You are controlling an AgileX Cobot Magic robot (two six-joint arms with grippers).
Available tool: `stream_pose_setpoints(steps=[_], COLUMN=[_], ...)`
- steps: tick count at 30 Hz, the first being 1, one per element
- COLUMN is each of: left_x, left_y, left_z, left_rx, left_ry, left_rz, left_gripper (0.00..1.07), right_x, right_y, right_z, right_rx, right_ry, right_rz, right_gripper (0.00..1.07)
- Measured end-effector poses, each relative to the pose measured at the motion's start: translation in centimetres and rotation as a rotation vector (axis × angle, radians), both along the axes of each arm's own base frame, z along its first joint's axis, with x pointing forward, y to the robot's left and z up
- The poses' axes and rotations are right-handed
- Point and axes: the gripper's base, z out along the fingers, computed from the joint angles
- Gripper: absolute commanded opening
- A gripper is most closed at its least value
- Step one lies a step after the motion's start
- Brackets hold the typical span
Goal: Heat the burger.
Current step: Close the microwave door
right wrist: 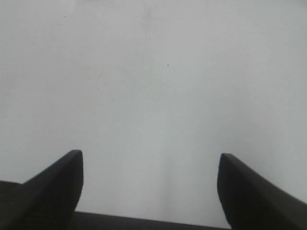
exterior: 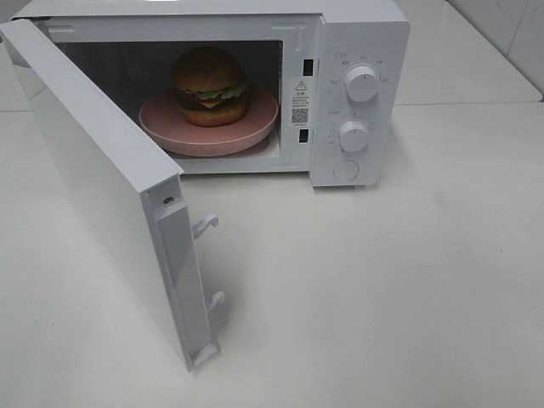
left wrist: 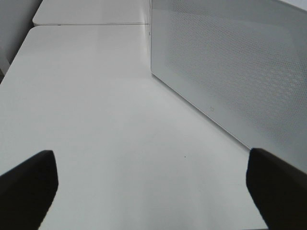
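inside the open cavity of the one white microwave (exterior: 357,51) stands one burger (exterior: 210,85), upright on one round pink plate (exterior: 170,127). the plate fills most of the cavity floor. the one door (exterior: 93,170) is swung wide open to the left side of the high view, and on its free edge two white latch hooks (exterior: 205,225) (exterior: 217,299) show clearly. the control panel has two round white knobs (exterior: 362,84) (exterior: 354,135), one above the other, and one round button (exterior: 346,170) under them. beside the cavity there is one sticker (exterior: 300,102) with a warning triangle and a square code; its writing and the small marks around the knobs are too small to read. no brand name can be read. the microwave stands on a white surface (exterior: 382,280). the left jaws are spread wide with nothing between them, near the dotted panel of the door (left wrist: 230,72). the right jaws also stand apart and hold nothing, over bare surface.
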Motion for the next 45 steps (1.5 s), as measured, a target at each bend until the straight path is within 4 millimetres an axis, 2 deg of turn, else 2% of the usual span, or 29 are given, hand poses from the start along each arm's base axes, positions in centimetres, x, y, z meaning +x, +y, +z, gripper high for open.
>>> stream_pose_setpoints(steps=[5,12,18,45], left_x=[0.0,0.0,0.0,0.0], left_y=[0.0,0.0,0.0,0.0], left_z=[0.0,0.0,0.0,0.0], left_rx=[0.000,0.000,0.000,0.000], left_ry=[0.000,0.000,0.000,0.000], left_rz=[0.000,0.000,0.000,0.000], left_gripper=[1.00,1.00,1.00,1.00], right_x=[-1.9,-4.9,-6.5,-6.6], right_y=[-0.6,-1.2,-1.3,-1.3], right_z=[-0.4,0.1,0.1,0.0], right_rx=[0.041,0.061,0.055,0.051], right_ry=[-0.086,-0.277,-0.371,-0.373], right_rz=[-0.064,-0.160,-0.163,-0.165], right_gripper=[0.76,0.76,0.75,0.72])
